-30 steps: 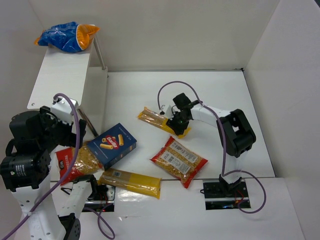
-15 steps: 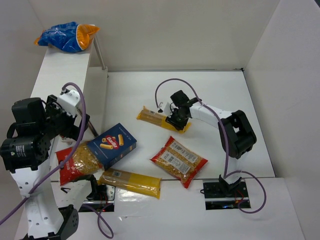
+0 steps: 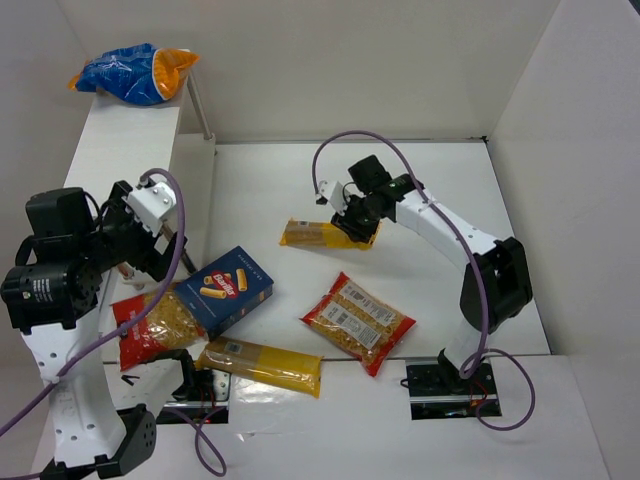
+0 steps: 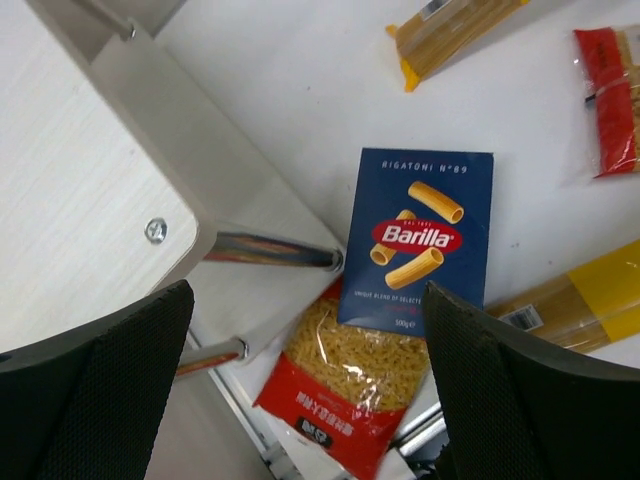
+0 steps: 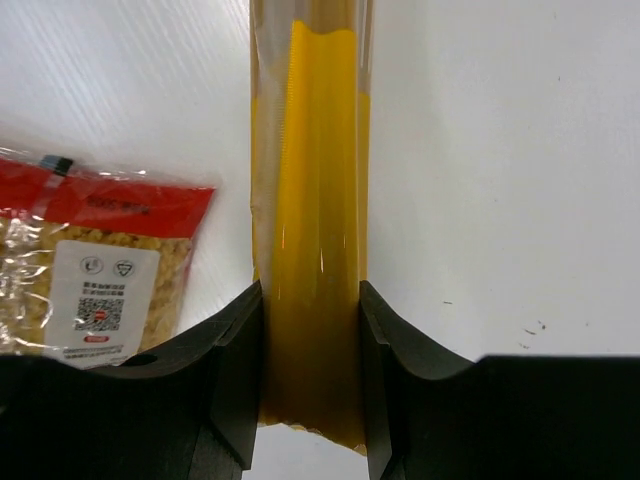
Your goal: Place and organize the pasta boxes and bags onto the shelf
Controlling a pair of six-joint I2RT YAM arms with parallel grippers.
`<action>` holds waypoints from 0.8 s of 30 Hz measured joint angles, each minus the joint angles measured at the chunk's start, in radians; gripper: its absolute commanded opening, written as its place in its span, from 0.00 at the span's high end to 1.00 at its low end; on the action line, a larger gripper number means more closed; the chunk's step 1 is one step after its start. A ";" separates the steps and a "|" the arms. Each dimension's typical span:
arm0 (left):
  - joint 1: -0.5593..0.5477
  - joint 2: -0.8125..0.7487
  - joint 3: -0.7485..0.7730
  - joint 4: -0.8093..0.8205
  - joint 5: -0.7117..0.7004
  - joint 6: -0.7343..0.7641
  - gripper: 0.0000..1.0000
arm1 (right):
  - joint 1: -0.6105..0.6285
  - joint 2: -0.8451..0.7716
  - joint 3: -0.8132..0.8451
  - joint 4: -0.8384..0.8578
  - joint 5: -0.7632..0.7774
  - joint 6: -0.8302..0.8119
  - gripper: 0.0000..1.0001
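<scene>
We see the right pincer [image 5: 311, 310] clamped on one end of a long narrow yellow clear pack [image 5: 310, 180] of pasta, near the middle of the white table [image 3: 270, 180]. The left pincer [image 4: 308, 295] stands wide open, gripping nothing. It hangs above the flat blue cardboard box [image 4: 415, 240], which lies by a leg of the white board shelf [image 4: 70, 200]. A blue-and-orange pack [image 3: 135, 75] sits on the shelf's far end. On the table lie a red-trimmed clear pack [image 3: 358, 322] right of the box, another red-trimmed pack [image 3: 150, 328] partly under the box, and a second long yellow pack [image 3: 262, 363].
</scene>
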 measured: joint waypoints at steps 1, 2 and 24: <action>0.000 -0.005 -0.001 0.002 0.015 0.018 0.00 | 0.000 -0.003 0.014 -0.011 -0.011 -0.001 1.00; 0.000 -0.008 -0.004 0.003 0.034 0.038 0.00 | -0.001 -0.007 0.026 -0.022 -0.023 -0.001 1.00; -0.025 0.039 -0.147 0.000 0.312 0.201 0.00 | -0.159 -0.027 0.267 -0.170 -0.465 -0.017 1.00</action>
